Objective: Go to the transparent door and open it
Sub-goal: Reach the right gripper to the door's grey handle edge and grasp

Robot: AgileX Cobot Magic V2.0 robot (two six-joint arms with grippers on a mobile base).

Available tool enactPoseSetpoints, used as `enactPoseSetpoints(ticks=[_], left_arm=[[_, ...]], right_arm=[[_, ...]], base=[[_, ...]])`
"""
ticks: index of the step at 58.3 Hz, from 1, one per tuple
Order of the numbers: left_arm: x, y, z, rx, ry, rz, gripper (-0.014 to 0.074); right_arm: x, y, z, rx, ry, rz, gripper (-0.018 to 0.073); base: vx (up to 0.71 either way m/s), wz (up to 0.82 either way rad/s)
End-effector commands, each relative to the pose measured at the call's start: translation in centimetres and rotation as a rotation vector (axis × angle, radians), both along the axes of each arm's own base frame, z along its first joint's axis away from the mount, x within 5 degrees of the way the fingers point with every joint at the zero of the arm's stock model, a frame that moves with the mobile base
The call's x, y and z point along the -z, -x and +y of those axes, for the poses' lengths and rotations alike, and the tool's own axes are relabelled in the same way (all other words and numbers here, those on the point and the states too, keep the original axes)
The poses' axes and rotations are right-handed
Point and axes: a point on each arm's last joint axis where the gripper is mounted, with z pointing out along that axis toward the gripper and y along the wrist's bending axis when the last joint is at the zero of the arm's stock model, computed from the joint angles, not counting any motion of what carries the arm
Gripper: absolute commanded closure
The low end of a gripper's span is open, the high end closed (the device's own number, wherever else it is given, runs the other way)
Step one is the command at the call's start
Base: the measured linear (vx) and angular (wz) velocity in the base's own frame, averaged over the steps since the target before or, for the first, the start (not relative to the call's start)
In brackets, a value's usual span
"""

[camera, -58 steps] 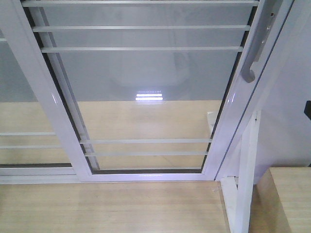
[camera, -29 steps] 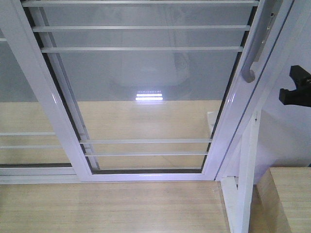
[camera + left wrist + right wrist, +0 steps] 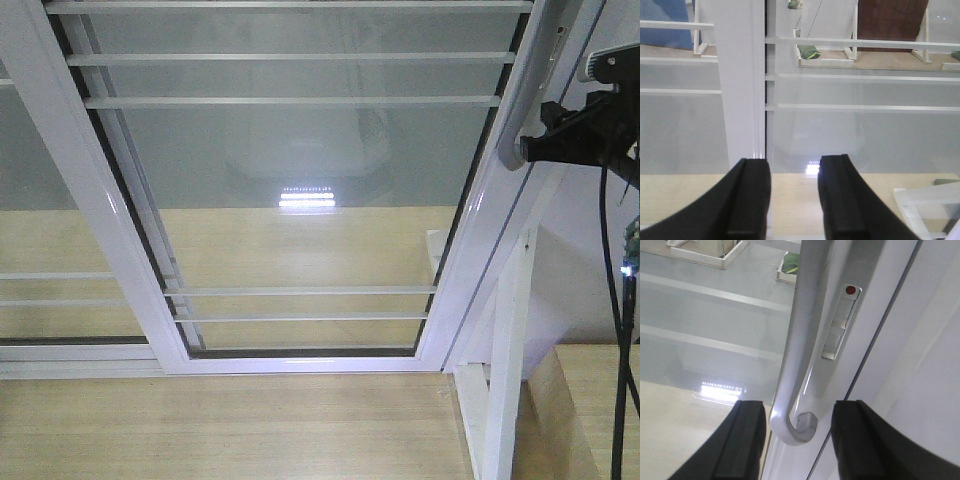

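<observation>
The transparent door (image 3: 478,250) is a white-framed glass panel with thin horizontal bars, filling the front view. Its curved silver-grey handle (image 3: 522,118) runs down the right stile. My right gripper (image 3: 530,150) reaches in from the right at the handle's lower end. In the right wrist view this gripper (image 3: 800,405) is open, its black fingers (image 3: 747,440) standing either side of the hooked bottom of the handle (image 3: 796,370) without touching it. A latch with a red dot (image 3: 840,325) sits beside the handle. My left gripper (image 3: 793,160) is open and empty, facing the door's left stile (image 3: 740,100) and glass.
A second white-framed glass panel (image 3: 40,230) lies to the left. Light wooden floor (image 3: 220,420) runs below the door. A white post frame (image 3: 505,350) and a wooden ledge (image 3: 590,400) stand at the right, with black cables (image 3: 615,350) hanging from my right arm.
My right arm has come in from the right edge and moved down and left, so the gripper now sits at the handle's lower end. The door has not moved.
</observation>
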Motion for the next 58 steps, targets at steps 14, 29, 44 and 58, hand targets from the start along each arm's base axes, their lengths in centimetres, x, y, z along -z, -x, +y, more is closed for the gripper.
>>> enactPoseSetpoints(ticks=[14, 29, 44, 58], left_arm=[[-1.7, -0.1, 0.1, -0.016, 0.026, -0.092, 0.0214], [-1.7, -0.1, 0.1, -0.016, 0.026, -0.092, 0.0216], [-1.7, -0.1, 0.1, -0.016, 0.026, -0.093, 0.0215], [-1.7, -0.1, 0.1, -0.016, 0.026, -0.093, 0.0215]], right_arm=[[-2.4, -5.3, 0.1, -0.022, 0.011, -0.179, 0.0165], [-2.1, -8.6, 0.1, -0.015, -0.030, -0.204, 0.0165], [-1.5, -10.2, 0.2, -0.007, -0.087, -0.203, 0.0165], [-1.4, -10.2, 0.9, -0.044, -0.082, -0.195, 0.0196]], base=[[0.00, 0.00], [0.00, 0.00], [0.00, 0.00], [0.00, 0.00]])
